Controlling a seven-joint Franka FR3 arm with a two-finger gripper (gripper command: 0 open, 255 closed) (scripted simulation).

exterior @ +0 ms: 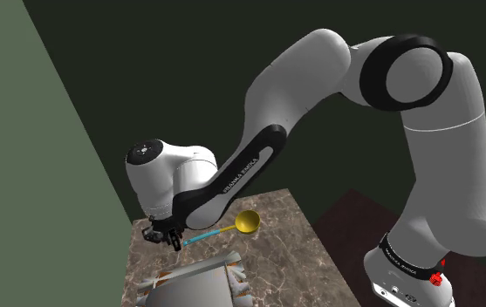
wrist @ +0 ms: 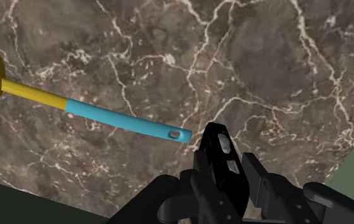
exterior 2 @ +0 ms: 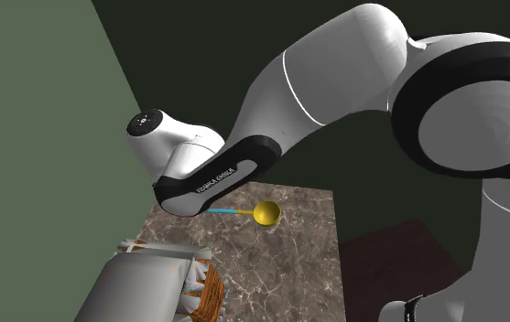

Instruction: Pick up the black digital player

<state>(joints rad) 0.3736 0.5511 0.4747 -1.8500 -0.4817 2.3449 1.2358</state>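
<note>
Shoulder view, lower left: I saw gripper [exterior: 167,240] clamped on black player [wrist: 218,149], over desk [exterior: 293,253], near yellow ladle [exterior: 247,221].

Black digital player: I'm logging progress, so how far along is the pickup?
Done: the gripper is shut on the black digital player, clasped between its fingers. In hand: the lift; I cannot tell whether the player is off the marble table yet. Left: raising it clear, away from the yellow-and-blue spoon lying nearby.
</note>
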